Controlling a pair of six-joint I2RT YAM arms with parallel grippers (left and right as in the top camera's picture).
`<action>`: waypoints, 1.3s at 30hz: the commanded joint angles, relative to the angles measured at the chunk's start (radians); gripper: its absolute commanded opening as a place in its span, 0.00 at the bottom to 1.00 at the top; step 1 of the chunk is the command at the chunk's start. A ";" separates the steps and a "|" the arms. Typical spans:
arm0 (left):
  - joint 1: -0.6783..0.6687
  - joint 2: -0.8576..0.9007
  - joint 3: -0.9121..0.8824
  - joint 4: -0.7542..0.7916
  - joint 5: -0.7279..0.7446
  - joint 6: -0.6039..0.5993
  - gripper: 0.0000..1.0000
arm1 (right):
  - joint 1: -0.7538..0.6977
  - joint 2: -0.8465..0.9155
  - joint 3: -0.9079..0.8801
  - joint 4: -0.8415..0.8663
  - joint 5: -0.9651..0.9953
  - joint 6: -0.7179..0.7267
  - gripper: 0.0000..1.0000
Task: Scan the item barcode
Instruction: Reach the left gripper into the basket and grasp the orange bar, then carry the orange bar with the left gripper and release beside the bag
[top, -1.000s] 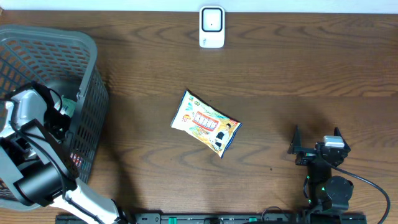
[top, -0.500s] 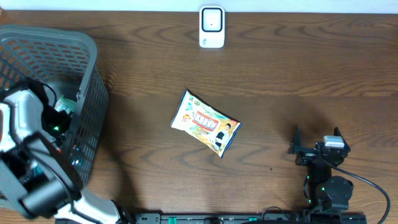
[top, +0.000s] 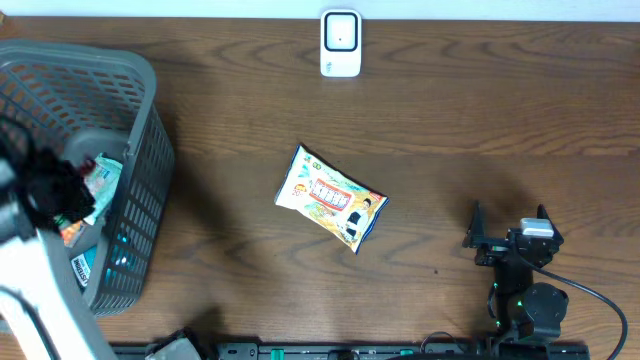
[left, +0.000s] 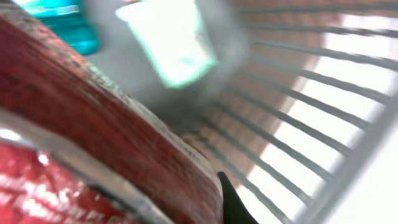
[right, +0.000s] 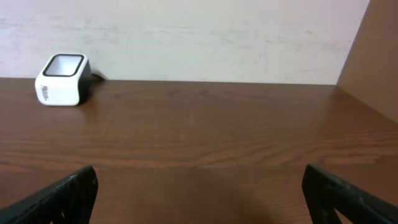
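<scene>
1. The left gripper (top: 60, 193) is above the basket (top: 140, 80) at the table's (top: 450, 120) left edge. Its jaws are pressed together and, judging by the left wrist view, they pinch the film of a red packet (left: 93, 143) that fills the lower left of that blurred frame.
2. The red packet hangs over the basket, above a pale green packet (left: 171, 43) and a teal item (left: 62, 25). The overhead view hides most of it behind the arm.
3. Handling, as a judgement: the packet looks light, soft and glossy. It is likely to sag, twist and slip, and its contents may crush. The best hold is on a flat sealed edge, clear of any printed code, which cannot be seen here.
4. The scanner (top: 341, 43) stands at the far edge, well apart from the basket.
5. A snack bag (top: 331, 210) lies mid-table, untouched.
6. The right gripper (top: 510, 238) rests near the front right, jaws spread wide and holding nothing.
</scene>
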 joint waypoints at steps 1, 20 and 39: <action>-0.037 -0.137 0.021 0.102 -0.016 0.195 0.08 | -0.002 -0.005 -0.001 -0.003 -0.006 -0.008 0.99; -1.027 0.154 0.021 0.586 -0.015 0.932 0.08 | -0.002 -0.005 -0.001 -0.003 -0.006 -0.008 0.99; -1.334 0.694 0.020 0.766 0.164 1.069 0.07 | -0.002 -0.005 -0.001 -0.003 -0.006 -0.008 0.99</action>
